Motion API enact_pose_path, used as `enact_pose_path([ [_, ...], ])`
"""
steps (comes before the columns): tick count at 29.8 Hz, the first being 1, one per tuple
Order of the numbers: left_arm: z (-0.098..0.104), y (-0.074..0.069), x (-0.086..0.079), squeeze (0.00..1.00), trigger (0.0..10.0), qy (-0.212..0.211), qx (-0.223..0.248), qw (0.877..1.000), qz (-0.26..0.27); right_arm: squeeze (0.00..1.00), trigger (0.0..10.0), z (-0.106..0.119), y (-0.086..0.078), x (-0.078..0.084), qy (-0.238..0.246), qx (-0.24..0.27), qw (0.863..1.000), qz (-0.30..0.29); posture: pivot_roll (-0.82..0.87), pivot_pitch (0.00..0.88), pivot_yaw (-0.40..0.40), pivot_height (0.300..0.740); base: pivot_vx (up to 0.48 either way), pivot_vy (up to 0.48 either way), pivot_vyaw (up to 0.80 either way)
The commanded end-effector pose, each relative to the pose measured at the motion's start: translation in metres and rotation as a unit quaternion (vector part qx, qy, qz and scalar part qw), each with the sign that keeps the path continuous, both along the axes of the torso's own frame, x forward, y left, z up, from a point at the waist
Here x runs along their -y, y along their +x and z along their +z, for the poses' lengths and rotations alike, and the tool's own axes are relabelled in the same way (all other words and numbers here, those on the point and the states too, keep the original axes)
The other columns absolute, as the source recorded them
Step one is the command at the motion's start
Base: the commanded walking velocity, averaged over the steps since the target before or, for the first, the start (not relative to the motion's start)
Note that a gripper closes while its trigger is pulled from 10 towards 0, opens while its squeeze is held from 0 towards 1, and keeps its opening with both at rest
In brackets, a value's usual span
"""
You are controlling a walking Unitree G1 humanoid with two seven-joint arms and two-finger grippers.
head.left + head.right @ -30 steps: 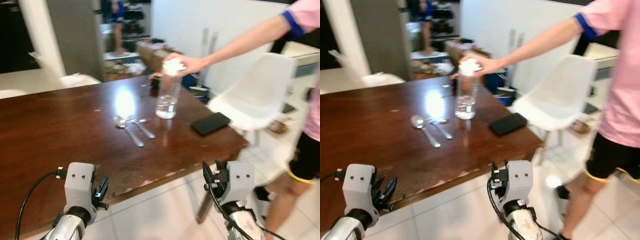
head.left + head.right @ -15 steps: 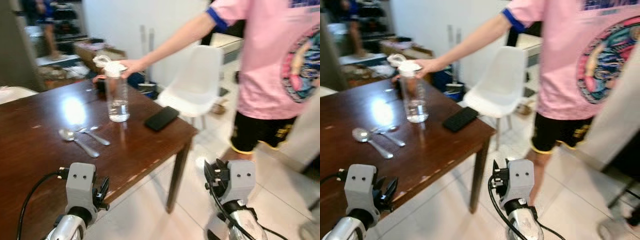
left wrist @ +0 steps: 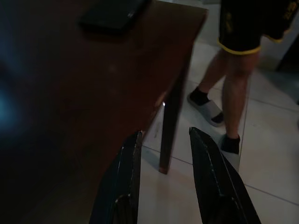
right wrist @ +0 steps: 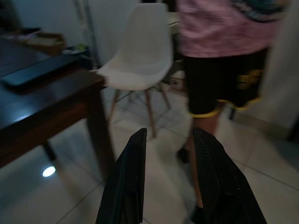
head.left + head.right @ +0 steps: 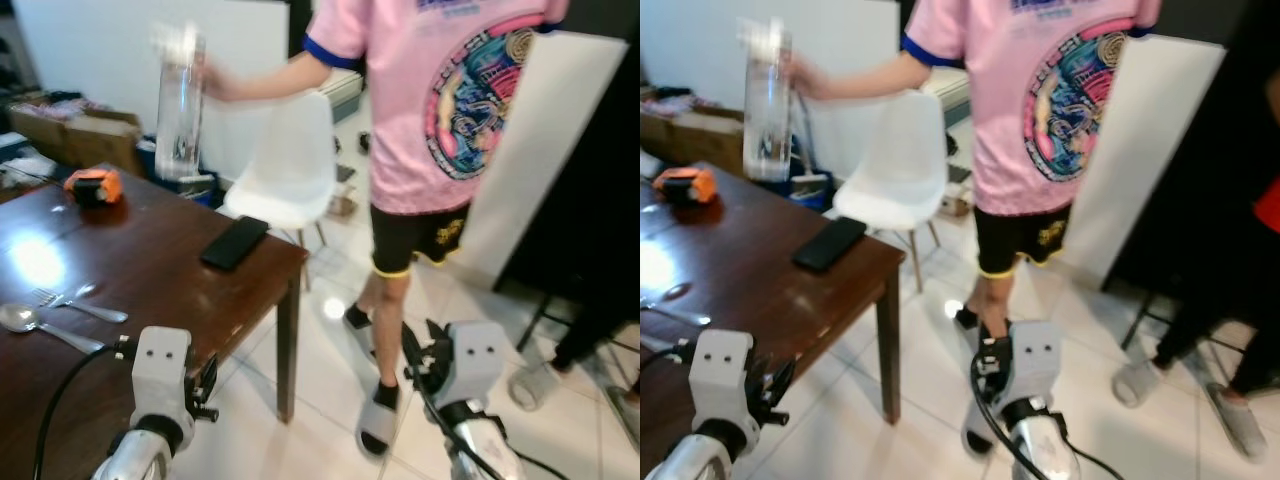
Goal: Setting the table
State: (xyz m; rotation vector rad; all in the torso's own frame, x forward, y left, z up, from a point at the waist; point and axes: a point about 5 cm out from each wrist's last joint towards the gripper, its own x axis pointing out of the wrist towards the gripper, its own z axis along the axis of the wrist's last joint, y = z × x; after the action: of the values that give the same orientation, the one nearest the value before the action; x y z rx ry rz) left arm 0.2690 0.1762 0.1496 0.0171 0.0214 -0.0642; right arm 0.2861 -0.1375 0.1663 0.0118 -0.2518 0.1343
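While both my grippers, left gripper (image 3: 163,140) and right gripper (image 4: 168,140), hang spread and empty, only 1 spoon (image 5: 30,320) and 1 fork (image 5: 75,302) are set; a person holds the bottle (image 5: 178,105) aloft.

phone (image 5: 234,243) lying on table (image 5: 150,270) near corner; spoon (image 5: 40,326), fork (image 5: 78,305) sitting left of it; chair (image 5: 287,170) standing behind table.

The robot is showing two silver arms, each ending in a boxy light-grey wrist block with two small dark dots on its face and a gripper of two long black fingers: the left gripper (image 3: 163,179) and the right gripper (image 4: 169,179). A black cable (image 5: 62,400) is looping up to the left wrist block, and black wires are running down beside the right one.
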Motion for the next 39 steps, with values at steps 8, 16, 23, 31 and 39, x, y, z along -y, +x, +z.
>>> enact_pose_path([
  [8, -0.0050, -0.0012, 0.0014, 0.00, 10.0, 0.002, -0.008, 1.000, -0.001, 0.00, 10.0, -0.0039, -0.0008, 0.0049, -0.001, -0.007, 1.000, -0.006, 0.01, 0.137, 0.061, 0.740, 0.000, 0.000, -0.80],
  [16, -0.0050, -0.0014, 0.0017, 0.00, 10.0, 0.001, -0.008, 1.000, -0.001, 0.00, 10.0, -0.0038, -0.0008, 0.0045, 0.000, -0.008, 1.000, -0.005, 0.01, 0.141, 0.061, 0.740, 0.000, 0.000, -0.80],
  [23, -0.0052, -0.0011, 0.0020, 0.00, 10.0, 0.001, -0.008, 1.000, -0.001, 0.00, 10.0, -0.0040, -0.0006, 0.0045, 0.000, -0.009, 1.000, -0.005, 0.01, 0.145, 0.061, 0.740, 0.000, 0.000, -0.80],
  [31, -0.0055, -0.0010, 0.0020, 0.00, 10.0, 0.000, -0.009, 1.000, -0.001, 0.00, 10.0, -0.0041, -0.0002, 0.0043, 0.001, -0.009, 1.000, -0.006, 0.01, 0.146, 0.061, 0.740, 0.000, 0.000, -0.80],
  [39, -0.0055, -0.0014, 0.0021, 0.00, 10.0, 0.000, -0.009, 1.000, -0.001, 0.00, 10.0, -0.0042, -0.0005, 0.0038, 0.002, -0.009, 1.000, -0.005, 0.01, 0.147, 0.061, 0.740, 0.000, 0.000, -0.80],
])
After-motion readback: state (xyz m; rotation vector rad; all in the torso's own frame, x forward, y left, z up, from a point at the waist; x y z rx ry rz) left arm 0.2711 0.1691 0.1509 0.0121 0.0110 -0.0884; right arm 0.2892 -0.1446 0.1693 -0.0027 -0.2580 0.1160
